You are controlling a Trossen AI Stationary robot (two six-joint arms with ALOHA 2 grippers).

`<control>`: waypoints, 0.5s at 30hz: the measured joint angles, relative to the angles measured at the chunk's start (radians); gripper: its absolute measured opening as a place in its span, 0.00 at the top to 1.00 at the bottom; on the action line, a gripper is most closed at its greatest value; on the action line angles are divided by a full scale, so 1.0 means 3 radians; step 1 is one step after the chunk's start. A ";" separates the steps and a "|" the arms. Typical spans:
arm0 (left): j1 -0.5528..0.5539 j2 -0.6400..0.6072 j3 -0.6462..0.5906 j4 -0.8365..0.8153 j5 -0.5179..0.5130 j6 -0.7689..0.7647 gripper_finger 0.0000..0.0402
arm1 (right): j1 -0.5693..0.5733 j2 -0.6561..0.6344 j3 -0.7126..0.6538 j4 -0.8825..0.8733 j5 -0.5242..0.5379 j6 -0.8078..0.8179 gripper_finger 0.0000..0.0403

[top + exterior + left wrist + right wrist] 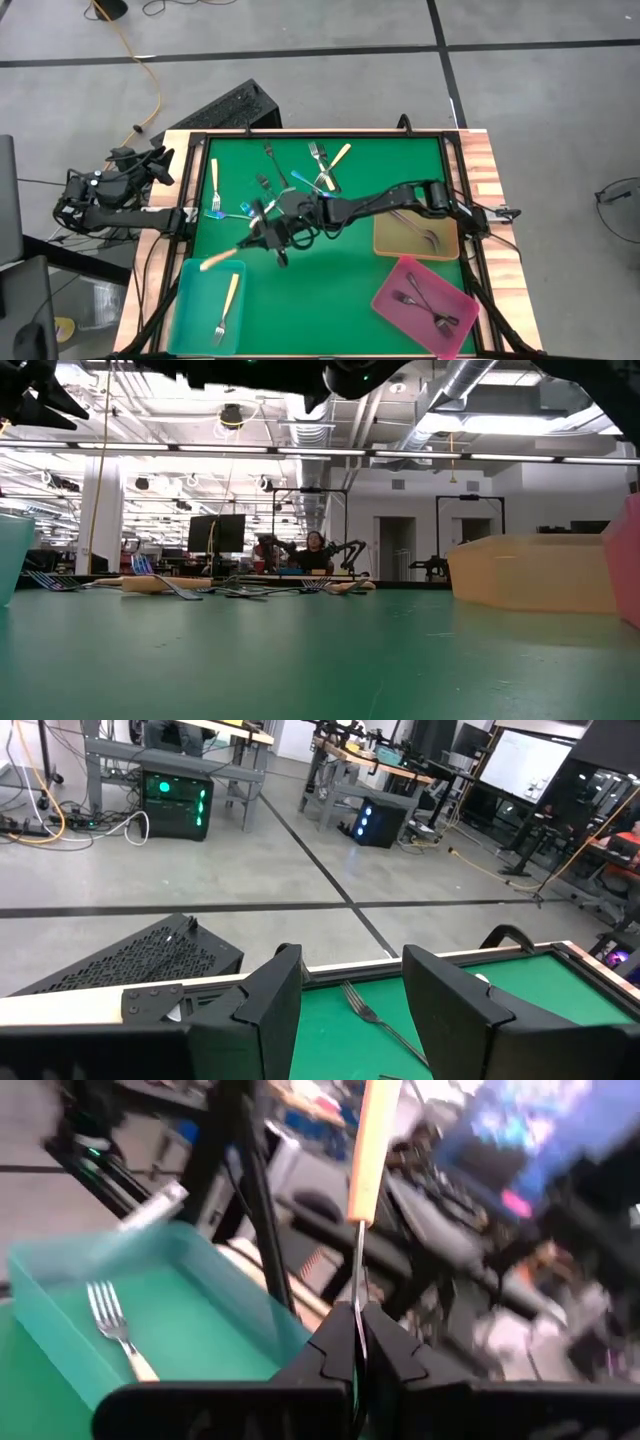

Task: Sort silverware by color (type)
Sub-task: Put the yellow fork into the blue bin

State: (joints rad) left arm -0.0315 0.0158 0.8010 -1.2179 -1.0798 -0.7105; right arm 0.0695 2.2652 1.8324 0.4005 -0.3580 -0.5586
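One cream-handled fork (226, 307) already lay in the teal tray (190, 290) at seven o'clock; the left gripper (160, 165) waited spread at nine. The right gripper (268, 232) pinched a second cream fork (221, 259) by its thin neck (it could swivel and miss the tray).

no legible text, labels or numbers anywhere, distant monitor perhaps showing writing, too blurred to read

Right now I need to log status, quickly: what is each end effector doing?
Left end effector: open, empty, parked off the table's left edge.
Right end effector: shut on a cream-handled fork, near the teal tray.
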 joint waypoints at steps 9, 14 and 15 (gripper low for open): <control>0.0000 0.0000 0.0000 0.0000 0.0000 0.0000 0.61 | 0.0020 -0.0005 0.0001 0.0699 -0.0360 0.0108 0.94; 0.0001 0.0000 0.0000 0.0000 0.0000 0.0000 0.61 | 0.0079 -0.0002 0.0106 0.0865 -0.0269 0.0117 0.94; 0.0001 0.0000 0.0000 0.0000 0.0000 0.0000 0.61 | 0.0092 -0.0002 0.0176 0.0805 -0.0211 0.0114 0.94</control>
State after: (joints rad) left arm -0.0311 0.0158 0.8009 -1.2179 -1.0798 -0.7105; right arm 0.0970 2.2646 1.8852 0.6419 -0.4213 -0.5243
